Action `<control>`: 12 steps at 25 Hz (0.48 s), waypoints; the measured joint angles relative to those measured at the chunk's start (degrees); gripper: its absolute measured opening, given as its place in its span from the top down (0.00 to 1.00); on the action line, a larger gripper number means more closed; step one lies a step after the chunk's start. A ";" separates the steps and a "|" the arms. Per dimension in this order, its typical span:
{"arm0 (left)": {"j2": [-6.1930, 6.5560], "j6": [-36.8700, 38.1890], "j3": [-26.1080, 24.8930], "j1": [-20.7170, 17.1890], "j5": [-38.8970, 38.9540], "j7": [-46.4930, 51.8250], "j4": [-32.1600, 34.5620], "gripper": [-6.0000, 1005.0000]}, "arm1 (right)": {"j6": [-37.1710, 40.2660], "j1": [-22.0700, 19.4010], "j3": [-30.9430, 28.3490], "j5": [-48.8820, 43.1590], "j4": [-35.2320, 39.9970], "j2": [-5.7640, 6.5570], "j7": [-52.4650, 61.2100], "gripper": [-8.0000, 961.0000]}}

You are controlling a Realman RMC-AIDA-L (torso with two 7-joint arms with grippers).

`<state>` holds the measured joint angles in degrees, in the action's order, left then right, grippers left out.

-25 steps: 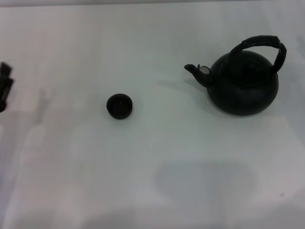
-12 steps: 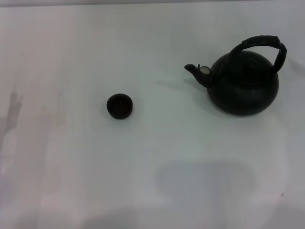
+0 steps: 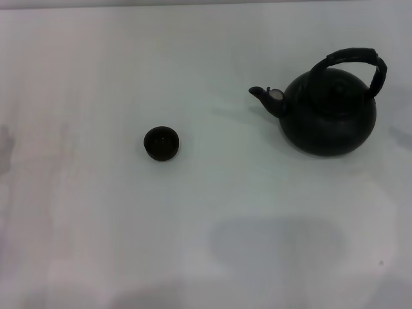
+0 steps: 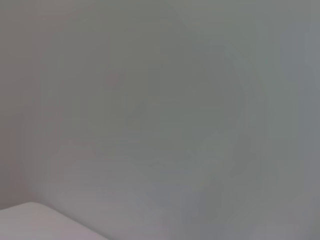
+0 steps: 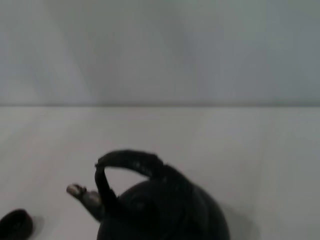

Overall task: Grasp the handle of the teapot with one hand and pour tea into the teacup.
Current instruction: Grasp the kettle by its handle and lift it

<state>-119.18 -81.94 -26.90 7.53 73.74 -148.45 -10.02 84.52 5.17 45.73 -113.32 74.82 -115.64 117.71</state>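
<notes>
Teapot, round matte black with ribbed arched handle, stands before my right claw's camera; neither claw shows, grip state unknowable.

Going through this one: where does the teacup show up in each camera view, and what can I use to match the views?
Head view: the teacup stands left of centre on the white table.
Left wrist view: not in it.
Right wrist view: only its edge shows, at the lower left corner.
Shared landmark: the teapot, whose spout points toward the cup.
</notes>
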 joint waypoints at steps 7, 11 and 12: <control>0.04 0.68 0.00 1.11 0.14 -0.07 0.00 0.20 | -9.16 -0.14 10.00 0.07 -4.00 -0.24 -0.10 0.15; 0.08 0.76 0.00 1.33 0.18 -0.09 0.04 0.20 | -11.30 0.29 11.16 2.61 -4.87 -0.16 -0.05 0.15; 0.08 0.78 0.00 1.36 0.18 -0.09 0.07 0.20 | -11.87 0.33 11.26 3.34 -5.02 -0.12 -0.11 0.15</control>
<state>-119.10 -81.16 -26.89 8.89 73.92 -148.54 -9.95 72.65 5.50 56.99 -109.98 69.80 -115.77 117.60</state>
